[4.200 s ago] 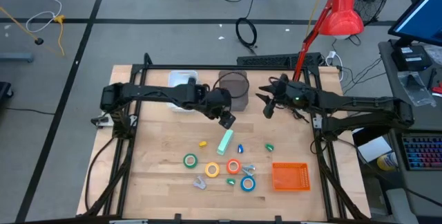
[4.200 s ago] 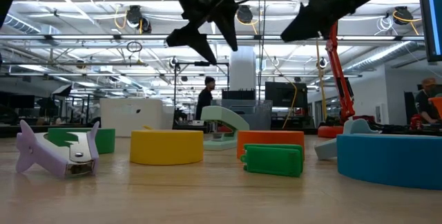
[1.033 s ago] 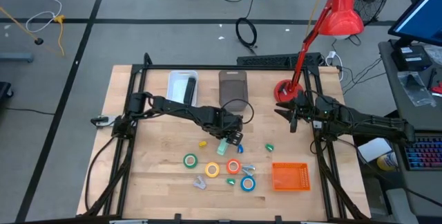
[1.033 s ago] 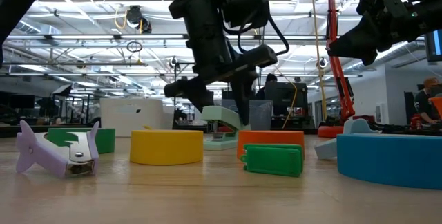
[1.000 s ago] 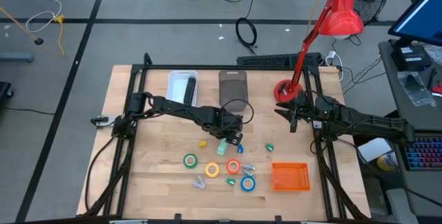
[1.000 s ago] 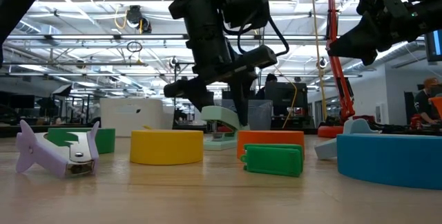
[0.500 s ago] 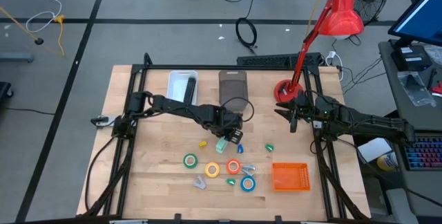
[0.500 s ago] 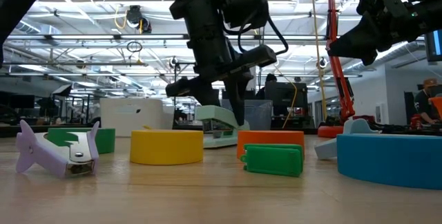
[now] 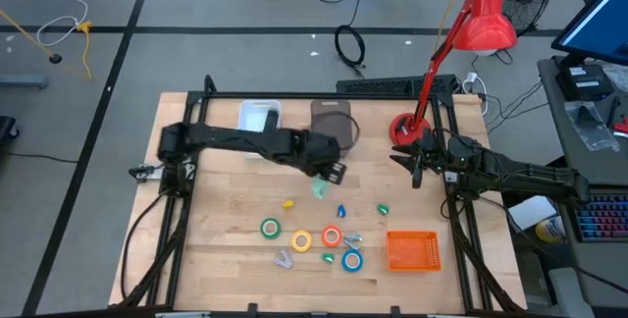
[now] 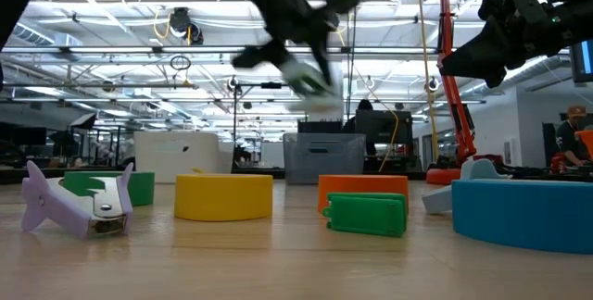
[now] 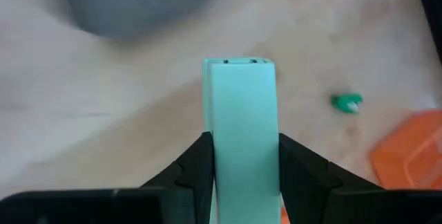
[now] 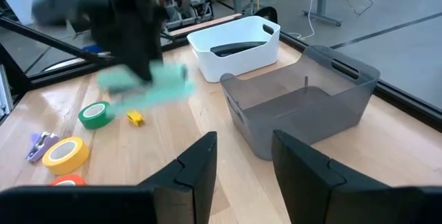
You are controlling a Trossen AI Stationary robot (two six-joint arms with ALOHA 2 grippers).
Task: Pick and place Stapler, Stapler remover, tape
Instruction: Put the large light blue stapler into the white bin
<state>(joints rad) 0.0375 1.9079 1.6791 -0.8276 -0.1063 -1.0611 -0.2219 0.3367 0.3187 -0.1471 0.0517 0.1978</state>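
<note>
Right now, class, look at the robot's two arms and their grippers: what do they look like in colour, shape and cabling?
Both arms are dark, near-black jointed links. The left arm is long and slim, with a black cable looping near its wrist. The right arm is equally dark. The left gripper and right gripper each end in two black, wedge-shaped fingers. No markings are readable.

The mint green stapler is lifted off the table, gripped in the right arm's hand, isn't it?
Not quite. The mint green stapler is lifted off the table, but it is the left hand that grips it: the left wrist view shows it clamped between that arm's two fingers, and the high view shows the left arm reaching it. The right hand hangs empty near the red lamp's base.
</note>
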